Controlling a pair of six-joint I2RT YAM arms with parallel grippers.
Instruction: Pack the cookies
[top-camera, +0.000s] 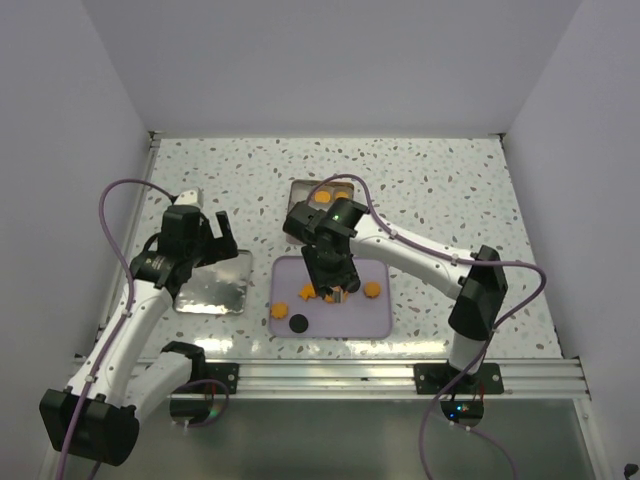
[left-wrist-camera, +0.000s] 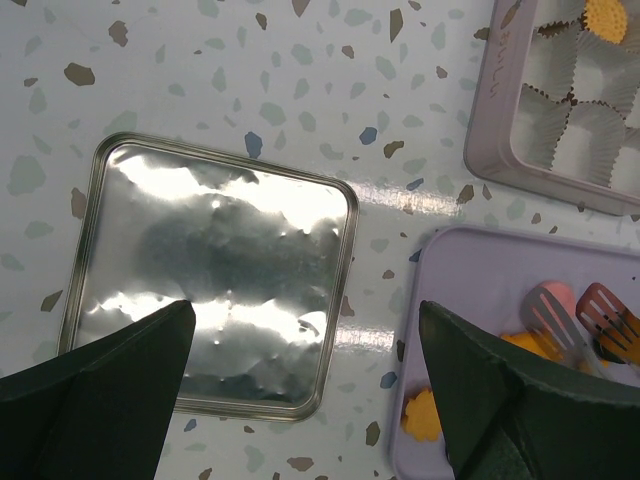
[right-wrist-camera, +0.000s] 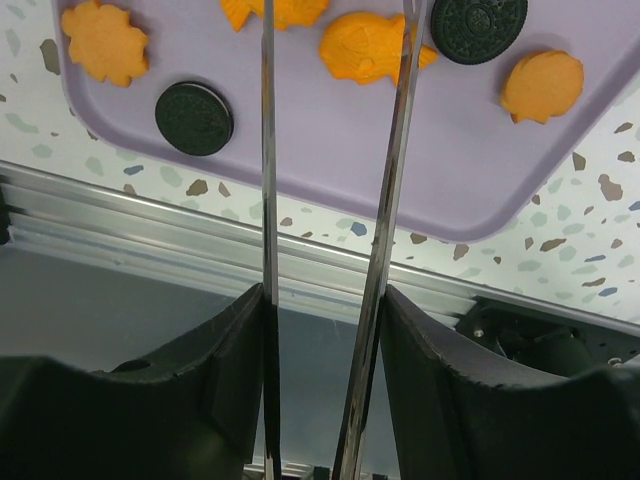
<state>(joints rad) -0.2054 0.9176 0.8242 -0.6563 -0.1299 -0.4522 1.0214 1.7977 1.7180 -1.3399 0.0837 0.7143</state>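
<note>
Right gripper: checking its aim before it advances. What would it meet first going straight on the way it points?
Probably the fish-shaped orange cookie on the lavender tray: it lies between the blades of the tongs the right gripper holds. Depth is unclear.

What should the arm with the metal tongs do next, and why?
Probably a slight sideways shift of the tongs, so both blades straddle the orange fish-shaped cookie before squeezing. The right gripper holds them spread above the lavender tray, and one blade crosses that cookie.
</note>
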